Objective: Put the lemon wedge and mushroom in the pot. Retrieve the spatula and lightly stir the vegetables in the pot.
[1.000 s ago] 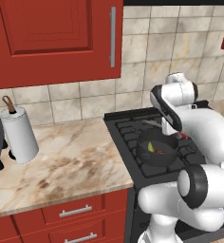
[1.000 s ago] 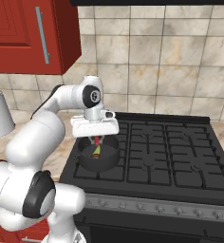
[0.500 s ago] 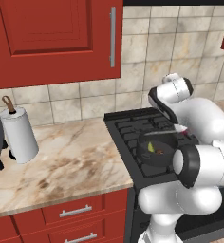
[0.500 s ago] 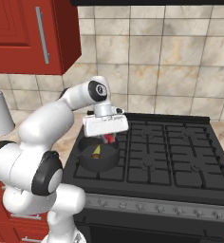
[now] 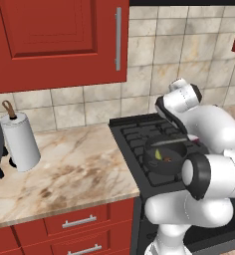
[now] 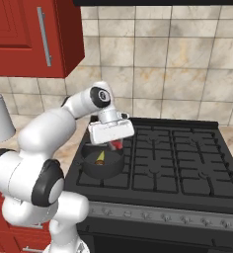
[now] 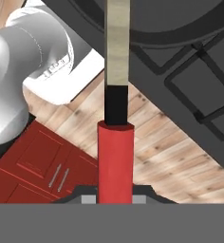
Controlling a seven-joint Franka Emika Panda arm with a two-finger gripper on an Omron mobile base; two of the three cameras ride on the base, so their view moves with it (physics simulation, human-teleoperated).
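Right base view: claw [image 6: 114, 143] shifted from over the pot [image 6: 102, 163] toward its right rim, clamped shut on spatula [image 7: 115, 161] by the red handle. Lemon wedge [image 6: 100, 157] inside pot; mushroom unclear. Reads as bringing the spatula to the pot, before stirring.

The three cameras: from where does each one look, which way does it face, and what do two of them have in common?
Left base view: behind the arm on its left, facing forward and down at the pot on the stove; arm at lower right.
Right base view: behind on the right, facing the same pot; arm at lower left.
Hand view: on the hand, looking along the spatula in the shut end effector.
Shared: both base views show the lemon wedge in the pot.
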